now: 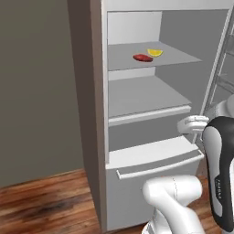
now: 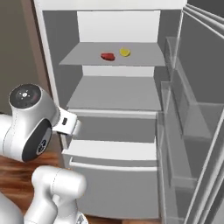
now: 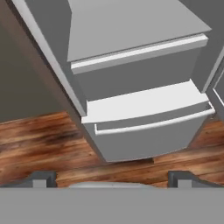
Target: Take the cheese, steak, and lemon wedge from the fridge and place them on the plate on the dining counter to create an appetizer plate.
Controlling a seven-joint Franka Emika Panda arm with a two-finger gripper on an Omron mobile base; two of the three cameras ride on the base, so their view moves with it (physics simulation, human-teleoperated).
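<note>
Red steak (image 1: pixel 143 57) beside lemon wedge (image 1: pixel 155 52), a small gap between them.

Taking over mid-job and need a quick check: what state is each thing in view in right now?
fridge: door open, shelves exposed.
bottom drawer: partly open.
steak: lying flat on the upper shelf, untouched.
lemon wedge: on the same shelf, just beside the steak, behind it.
hand: open, empty, low in front of the fridge, facing the drawer.
</note>
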